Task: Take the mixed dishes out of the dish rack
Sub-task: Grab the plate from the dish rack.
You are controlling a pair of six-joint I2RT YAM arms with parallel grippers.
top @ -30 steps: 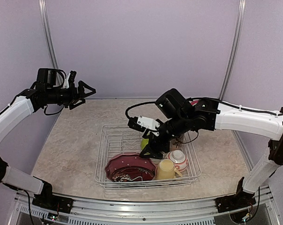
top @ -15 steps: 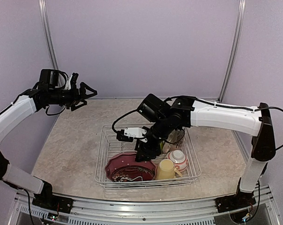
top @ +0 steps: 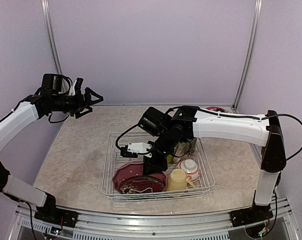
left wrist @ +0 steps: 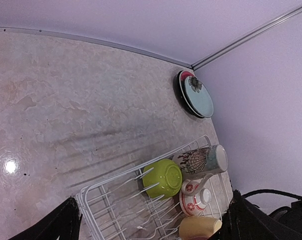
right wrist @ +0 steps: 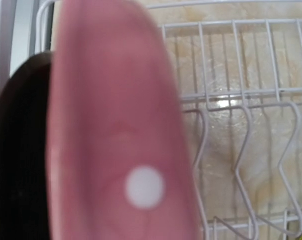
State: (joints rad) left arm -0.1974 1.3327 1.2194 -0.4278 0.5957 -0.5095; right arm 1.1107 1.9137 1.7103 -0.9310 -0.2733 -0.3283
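While right pincer (top: 150,169) sits at pink dotted plate (right wrist: 121,140), mug (left wrist: 198,159) print unreadable.

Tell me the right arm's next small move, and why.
Probably close the right end effector firmly on the pink dotted plate before lifting. It is down inside the rack, and the plate fills its wrist view edge-on, yet a firm grip can't be confirmed.
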